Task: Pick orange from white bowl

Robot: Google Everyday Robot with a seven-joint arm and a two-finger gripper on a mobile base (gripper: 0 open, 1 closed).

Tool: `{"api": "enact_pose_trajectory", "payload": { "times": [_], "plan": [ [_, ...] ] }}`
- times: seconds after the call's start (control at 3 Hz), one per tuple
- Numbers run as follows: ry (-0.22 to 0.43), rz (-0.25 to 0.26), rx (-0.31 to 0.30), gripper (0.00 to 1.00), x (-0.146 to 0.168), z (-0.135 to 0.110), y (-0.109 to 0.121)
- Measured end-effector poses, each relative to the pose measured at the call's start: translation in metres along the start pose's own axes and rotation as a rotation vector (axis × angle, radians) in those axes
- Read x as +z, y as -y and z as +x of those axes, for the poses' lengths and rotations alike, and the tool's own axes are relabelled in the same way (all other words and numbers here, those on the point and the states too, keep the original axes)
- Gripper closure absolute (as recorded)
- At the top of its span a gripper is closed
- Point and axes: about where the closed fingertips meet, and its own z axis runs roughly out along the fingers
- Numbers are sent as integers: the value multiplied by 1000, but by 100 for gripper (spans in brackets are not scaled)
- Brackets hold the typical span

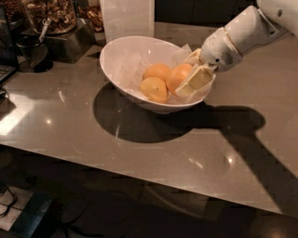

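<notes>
The white bowl (122, 56) stands on the grey counter, lined with crumpled white paper. It holds three fruits. The deep orange (176, 75) is at the right side of the bowl. A second orange fruit (157, 71) lies behind, and a paler yellowish fruit (154, 89) with a dark dot lies in front. My gripper (185, 74) reaches into the bowl from the right. Its near finger (195, 80) lies against the orange's right front, and the far finger (192, 57) is behind it. The jaws look closed around the orange, which is being lifted, still within the bowl.
The white arm (237, 37) comes in from the upper right. A tall white box (126, 18) stands behind the bowl. A dark container with a spoon (33, 49) and a nut tray (51, 14) are at the back left. The counter's front edge (139, 179) runs below.
</notes>
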Motion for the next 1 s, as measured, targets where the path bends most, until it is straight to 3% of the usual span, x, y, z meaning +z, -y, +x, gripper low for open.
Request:
{"api": "enact_pose_trajectory", "payload": {
  "times": [1.0],
  "plan": [
    [90,85,-153,100,-53,-39,-64]
  ]
}}
